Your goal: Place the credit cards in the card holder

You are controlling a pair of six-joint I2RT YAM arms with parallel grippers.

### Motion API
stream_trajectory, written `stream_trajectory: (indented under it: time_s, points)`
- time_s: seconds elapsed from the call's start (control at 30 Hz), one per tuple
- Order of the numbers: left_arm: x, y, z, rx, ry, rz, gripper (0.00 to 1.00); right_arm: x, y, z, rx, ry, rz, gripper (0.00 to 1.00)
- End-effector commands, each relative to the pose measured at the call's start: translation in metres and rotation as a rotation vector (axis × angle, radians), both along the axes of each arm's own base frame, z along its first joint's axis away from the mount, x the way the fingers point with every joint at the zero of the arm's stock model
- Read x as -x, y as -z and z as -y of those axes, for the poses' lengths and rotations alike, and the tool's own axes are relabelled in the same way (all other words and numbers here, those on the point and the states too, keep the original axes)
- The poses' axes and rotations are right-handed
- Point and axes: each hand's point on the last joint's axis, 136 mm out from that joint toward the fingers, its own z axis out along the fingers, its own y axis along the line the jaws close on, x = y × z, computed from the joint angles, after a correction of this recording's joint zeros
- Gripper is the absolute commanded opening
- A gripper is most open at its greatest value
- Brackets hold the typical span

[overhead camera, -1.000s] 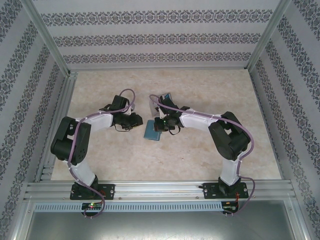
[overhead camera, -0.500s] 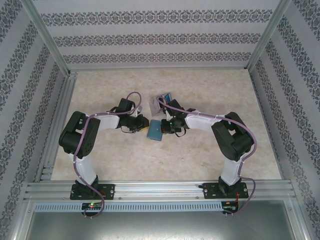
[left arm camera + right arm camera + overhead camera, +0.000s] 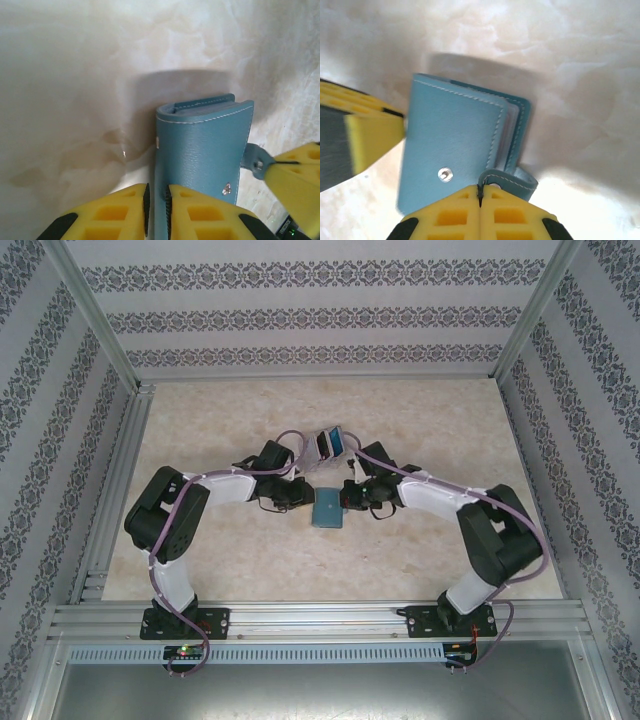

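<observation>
1. The left arm (image 3: 170, 585) and right arm (image 3: 468, 590) are built of smooth white shells joined by bulky black joint housings.
2. A lilac-grey cable (image 3: 152, 575) runs along each arm.
3. Each arm ends in a flat black base plate (image 3: 185, 620).
4. The left claw (image 3: 156, 200) has two bright yellow fingers (image 3: 115, 212) with moulded rectangular hollows and thin black inner pads (image 3: 146, 210).
5. The right claw (image 3: 480, 192) has the same yellow, hollowed fingers.

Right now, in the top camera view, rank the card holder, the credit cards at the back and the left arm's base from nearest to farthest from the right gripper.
1. card holder: held by the right gripper, just to its left.
2. credit cards: behind it, toward the back wall.
3. left arm's base: near edge, far left.
</observation>
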Motion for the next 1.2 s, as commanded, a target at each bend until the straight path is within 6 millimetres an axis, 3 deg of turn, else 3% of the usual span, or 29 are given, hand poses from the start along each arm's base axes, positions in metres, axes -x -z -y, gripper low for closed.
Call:
stream_trajectory:
  time_s: [0.0,0.23,0.47,0.77,1.17]
  points:
    - [0.002,0.0,-0.001,-0.041,0.024,0.008,0.2,0.007,-0.019,-0.006,-0.056,-0.049,0.034,0.0]
    - [0.001,-0.001,0.004,-0.035,0.033,0.003,0.2,0.014,-0.007,-0.015,-0.04,-0.117,-0.011,0.0]
    - [0.0,-0.002,0.008,-0.034,0.035,0.011,0.19,0.009,0.002,-0.03,-0.023,-0.145,-0.017,0.0]
    - [0.003,0.002,0.007,-0.038,0.033,0.002,0.2,0.004,-0.003,-0.024,-0.027,-0.121,0.008,0.0]
    - [0.007,0.005,0.01,-0.027,0.031,-0.004,0.19,0.002,-0.002,-0.038,-0.06,-0.141,0.002,0.0]
